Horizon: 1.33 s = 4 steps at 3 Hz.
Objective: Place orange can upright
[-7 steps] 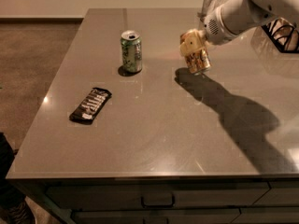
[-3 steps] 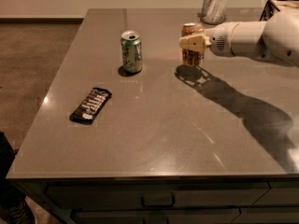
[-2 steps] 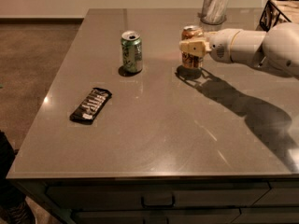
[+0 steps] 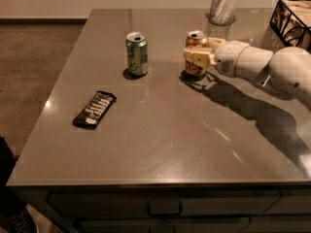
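The orange can (image 4: 194, 40) stands upright on the grey table (image 4: 160, 130), right of centre near the back, its silver top facing up. My gripper (image 4: 198, 57) reaches in from the right and is around the can's middle, its tan fingers (image 4: 195, 56) wrapped across the front of the can. The can's base rests on the table surface. The white arm stretches away to the right edge of the view.
A green-and-white can (image 4: 137, 53) stands upright left of the orange can. A dark candy bar (image 4: 95, 109) lies at the front left. A clear container (image 4: 223, 4) and a wire basket (image 4: 291, 18) stand at the back right.
The orange can was tilted in my gripper above the table; it has been turned upright and lowered onto the surface. The arm has swung lower, level with the table.
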Each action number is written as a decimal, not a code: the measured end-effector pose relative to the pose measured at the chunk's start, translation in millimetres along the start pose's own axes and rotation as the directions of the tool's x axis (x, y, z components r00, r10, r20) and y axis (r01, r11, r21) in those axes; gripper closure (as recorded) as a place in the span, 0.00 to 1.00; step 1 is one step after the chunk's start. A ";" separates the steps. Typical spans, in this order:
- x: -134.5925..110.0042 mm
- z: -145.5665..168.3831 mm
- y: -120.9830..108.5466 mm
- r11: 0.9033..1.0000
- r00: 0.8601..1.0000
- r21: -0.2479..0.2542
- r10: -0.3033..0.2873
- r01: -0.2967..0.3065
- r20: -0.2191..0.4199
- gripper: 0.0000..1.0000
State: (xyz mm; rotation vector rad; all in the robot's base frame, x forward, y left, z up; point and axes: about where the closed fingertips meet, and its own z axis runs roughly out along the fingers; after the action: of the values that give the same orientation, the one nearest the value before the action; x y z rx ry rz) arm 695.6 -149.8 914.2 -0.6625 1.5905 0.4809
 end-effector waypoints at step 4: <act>7.8 -0.8 12.3 1.000 0.997 -0.014 -0.015 0.016 0.072 0.06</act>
State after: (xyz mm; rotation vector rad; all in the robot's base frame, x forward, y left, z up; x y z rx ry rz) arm 686.4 -142.2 905.8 -0.6609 1.5147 0.4995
